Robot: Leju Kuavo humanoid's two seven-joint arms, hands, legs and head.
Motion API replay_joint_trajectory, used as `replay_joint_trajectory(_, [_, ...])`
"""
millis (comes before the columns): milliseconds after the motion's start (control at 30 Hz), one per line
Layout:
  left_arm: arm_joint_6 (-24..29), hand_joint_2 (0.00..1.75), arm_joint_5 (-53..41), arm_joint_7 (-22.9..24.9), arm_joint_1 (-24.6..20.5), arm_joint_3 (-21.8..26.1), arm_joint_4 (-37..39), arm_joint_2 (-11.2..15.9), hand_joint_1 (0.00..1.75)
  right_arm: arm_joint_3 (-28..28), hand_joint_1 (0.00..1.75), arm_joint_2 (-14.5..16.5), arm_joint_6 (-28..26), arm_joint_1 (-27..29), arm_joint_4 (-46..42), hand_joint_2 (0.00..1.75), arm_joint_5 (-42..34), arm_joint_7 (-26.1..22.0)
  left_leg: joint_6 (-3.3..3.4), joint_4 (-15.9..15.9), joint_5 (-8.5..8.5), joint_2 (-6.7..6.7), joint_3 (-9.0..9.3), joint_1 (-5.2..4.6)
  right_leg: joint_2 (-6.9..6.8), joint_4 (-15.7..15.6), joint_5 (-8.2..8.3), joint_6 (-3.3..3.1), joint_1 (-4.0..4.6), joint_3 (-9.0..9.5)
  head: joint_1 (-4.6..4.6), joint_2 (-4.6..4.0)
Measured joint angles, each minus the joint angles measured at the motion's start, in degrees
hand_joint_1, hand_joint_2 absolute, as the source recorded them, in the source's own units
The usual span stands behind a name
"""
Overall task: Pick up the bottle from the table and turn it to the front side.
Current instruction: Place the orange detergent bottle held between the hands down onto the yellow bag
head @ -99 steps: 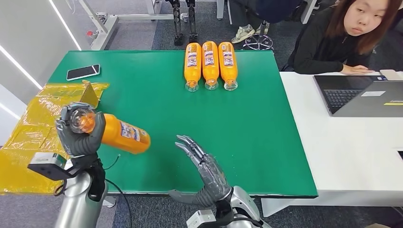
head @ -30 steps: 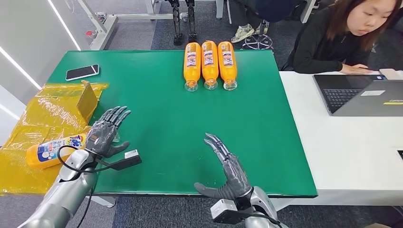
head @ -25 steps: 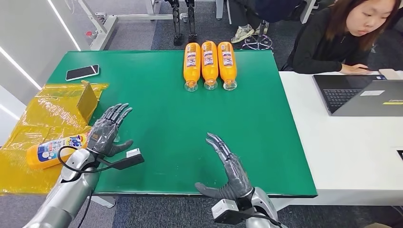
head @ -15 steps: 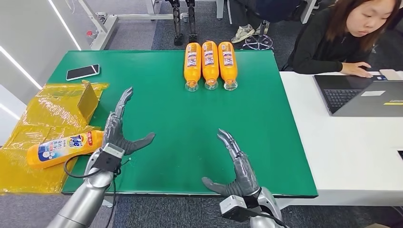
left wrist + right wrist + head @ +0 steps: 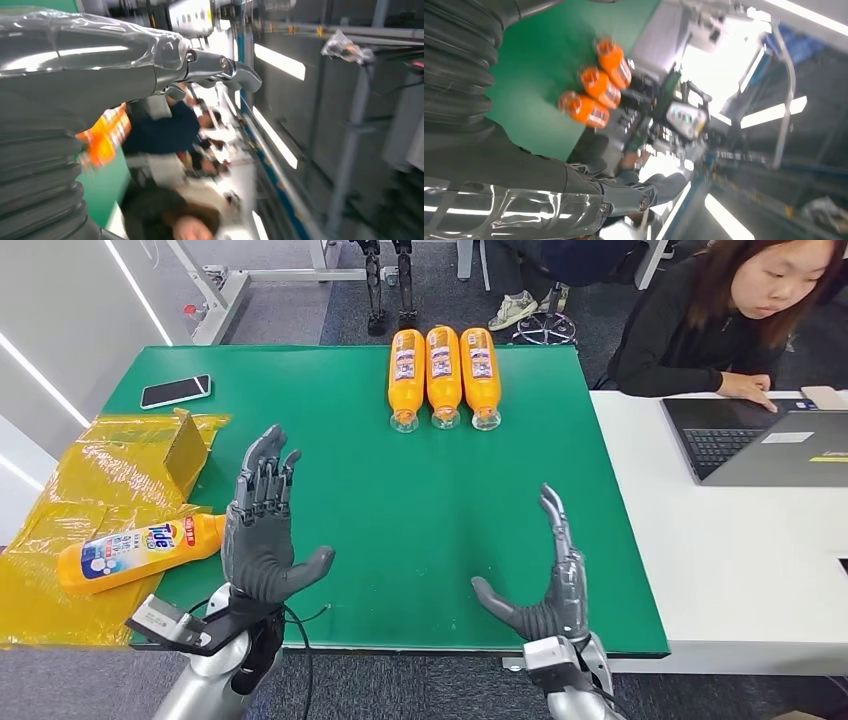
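Lying flat near the far left corner of the green tabletop (image 5: 400, 500): black smartphone (image 5: 175, 391). Resting open on the adjoining white desk (image 5: 740, 540): grey laptop (image 5: 760, 440).

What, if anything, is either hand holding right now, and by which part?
Nothing: the left hand and right hand are both open above the green table.

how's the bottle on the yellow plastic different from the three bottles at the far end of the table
The bottle on the yellow plastic lies alone and crosswise, its blue-and-white label facing up. The three bottles lie side by side, lengthwise on the green table, showing smaller, darker labels, clear ends toward the robot. All are orange and lying down.
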Motion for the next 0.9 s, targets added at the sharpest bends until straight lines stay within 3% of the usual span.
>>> replay_joint_trajectory(133, [-4.79,1.75,0.93,0.01,2.67,1.99,-0.12,-3.22,0.00,-1.96,0.00,0.97,-2.81,4.74,-6.02,1.75,2.43,-1.01,-0.02,-0.01,-0.08,0.00,-0.01,0.00,0.02,0.00,-0.03,0.00,0.00,0.00,-0.02,0.00])
replay_joint_trajectory(400, [-3.76,1.75,-0.26,0.00,4.55,3.38,-0.07,-7.06,0.00,-3.42,0.00,5.86,-2.63,8.65,-9.18,1.75,2.17,-1.12,-0.03,-0.03,-0.08,0.01,0.01,0.02,0.01,0.02,-0.03,-0.01,0.01,0.00,0.00,0.00])
replay_joint_trajectory(733, [-1.57,1.75,-1.59,0.01,4.44,3.70,1.11,-8.76,0.00,-4.58,0.00,10.51,-0.72,8.53,-6.00,1.75,0.67,-1.02,-0.03,-0.02,-0.07,0.01,0.01,0.01,0.00,0.02,-0.02,-0.01,0.01,0.01,0.00,0.00])
replay_joint_trajectory(900, [0.11,1.75,-2.47,0.01,3.53,3.78,2.40,-8.91,0.00,-5.79,0.00,11.92,3.76,7.33,-4.61,1.75,0.27,-0.06,-0.03,-0.02,-0.07,0.01,0.01,0.01,0.00,0.02,-0.02,-0.01,0.01,0.01,-0.01,0.00])
